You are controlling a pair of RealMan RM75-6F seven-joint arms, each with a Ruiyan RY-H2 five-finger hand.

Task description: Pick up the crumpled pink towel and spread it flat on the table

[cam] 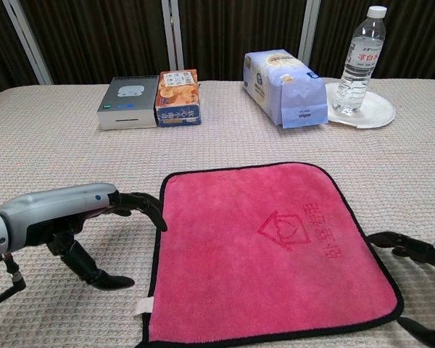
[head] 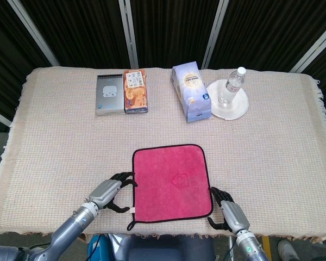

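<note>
The pink towel (head: 171,182) with black trim lies spread flat near the table's front edge, also seen in the chest view (cam: 268,246). A small white tag shows at its near left corner. My left hand (head: 110,191) rests beside the towel's left edge, fingers apart, thumb off the cloth, holding nothing (cam: 94,217). At the towel's near right corner sits my right hand (head: 230,213), its fingers apart beside the hem and partly cut off by the frame edge in the chest view (cam: 420,254).
Along the back stand a grey box (head: 109,94), an orange carton (head: 135,91), a blue tissue pack (head: 191,91) and a water bottle (head: 232,86) on a white plate (head: 240,106). A woven beige cloth (head: 54,141) covers the table.
</note>
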